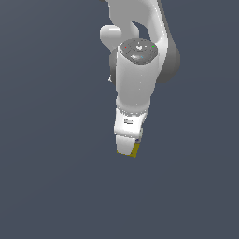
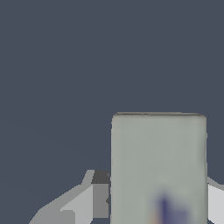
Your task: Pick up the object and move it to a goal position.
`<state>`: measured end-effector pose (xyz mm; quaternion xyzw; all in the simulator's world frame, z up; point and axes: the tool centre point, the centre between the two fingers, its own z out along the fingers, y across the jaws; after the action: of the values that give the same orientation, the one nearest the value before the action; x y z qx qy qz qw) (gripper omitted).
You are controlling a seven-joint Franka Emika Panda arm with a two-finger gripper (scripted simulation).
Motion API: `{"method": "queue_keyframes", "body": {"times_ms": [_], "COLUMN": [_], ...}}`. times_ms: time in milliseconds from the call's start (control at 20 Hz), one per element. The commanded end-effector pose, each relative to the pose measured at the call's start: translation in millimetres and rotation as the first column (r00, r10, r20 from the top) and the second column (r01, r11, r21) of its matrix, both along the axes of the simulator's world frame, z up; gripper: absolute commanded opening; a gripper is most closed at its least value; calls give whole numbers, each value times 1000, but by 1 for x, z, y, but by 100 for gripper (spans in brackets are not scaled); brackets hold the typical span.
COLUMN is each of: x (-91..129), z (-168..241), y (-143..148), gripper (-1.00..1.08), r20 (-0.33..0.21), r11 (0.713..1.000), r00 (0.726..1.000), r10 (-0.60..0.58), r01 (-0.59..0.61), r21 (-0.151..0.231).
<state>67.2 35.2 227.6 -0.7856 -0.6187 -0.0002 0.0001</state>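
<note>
The object [image 2: 158, 153] fills much of the wrist view: a carton with a white-grey face and a blur of blue and orange print near its lower edge. In the exterior view only its yellow corner [image 1: 135, 151] peeks out below the white hand. My gripper [image 1: 127, 147] points down over it. One finger [image 2: 100, 199] presses against one side of the carton and the other finger [image 2: 215, 202] against the opposite side, so the gripper is shut on the object. Whether the carton rests on the ground or hangs above it is not discernible.
A plain dark blue-grey ground [image 1: 51, 186] surrounds the arm in both views. The white arm [image 1: 137, 79] with its dark joint cap rises above the hand and hides what lies directly behind it.
</note>
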Motion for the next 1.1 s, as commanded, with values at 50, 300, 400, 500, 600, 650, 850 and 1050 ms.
{"method": "queue_keyframes", "body": {"times_ms": [50, 300, 400, 500, 600, 650, 850, 1050], "x": [15, 33, 39, 43, 47, 48, 53, 55], "z": [8, 17, 20, 22, 24, 25, 27, 28], "y": [11, 23, 27, 30, 32, 33, 36, 37], "gripper": [-100, -100, -100, -100, -100, -100, -100, -100], "r20": [0, 0, 0, 0, 0, 0, 0, 0], "r11": [1000, 1000, 1000, 1000, 1000, 1000, 1000, 1000], "r00": [1000, 1000, 1000, 1000, 1000, 1000, 1000, 1000], "r10": [0, 0, 0, 0, 0, 0, 0, 0], "r01": [0, 0, 0, 0, 0, 0, 0, 0], "r21": [0, 0, 0, 0, 0, 0, 0, 0]}}
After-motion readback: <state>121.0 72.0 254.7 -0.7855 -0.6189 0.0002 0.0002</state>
